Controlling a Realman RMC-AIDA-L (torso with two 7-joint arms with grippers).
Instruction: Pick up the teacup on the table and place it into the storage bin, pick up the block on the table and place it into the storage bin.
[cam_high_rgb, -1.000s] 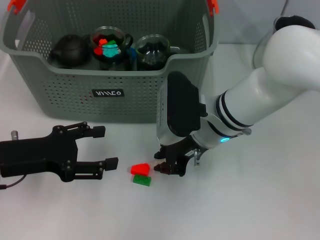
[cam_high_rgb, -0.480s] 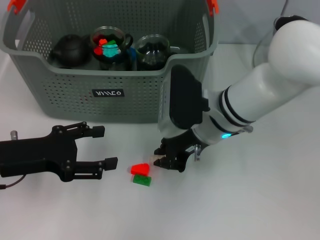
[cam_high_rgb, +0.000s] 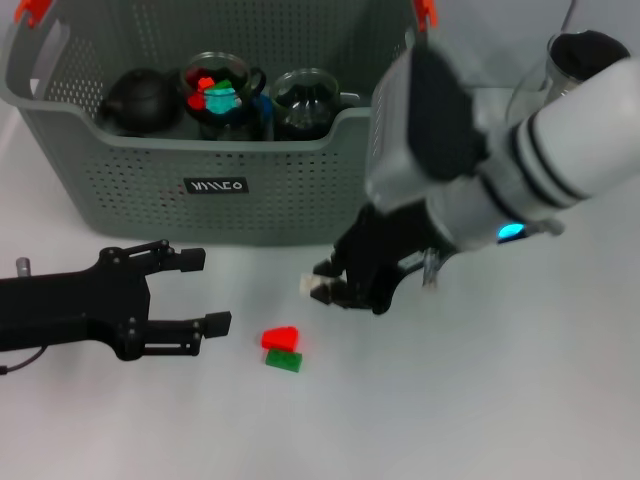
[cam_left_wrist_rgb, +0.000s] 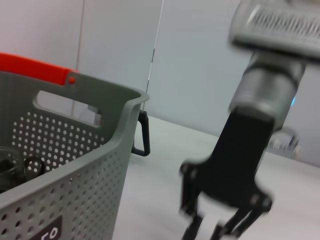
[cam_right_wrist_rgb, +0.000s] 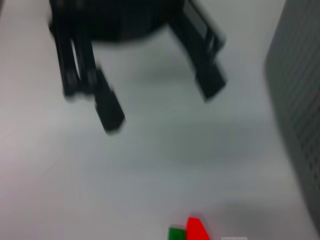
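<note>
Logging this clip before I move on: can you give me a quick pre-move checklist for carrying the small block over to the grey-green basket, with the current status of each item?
1. Right end effector shut on the small pale block: ok, the block shows at the fingertips.
2. Block lifted off the white table: ok, it hangs above the surface.
3. Grey-green perforated storage bin open on top: ok, though a dark teapot and two glass teapots already sit inside.
4. Left end effector out of the path: ok, open above the table, apart from the right arm.
5. Red and green blocks undisturbed: ok, resting on the table.
6. Grip firmness: cannot tell.
</note>
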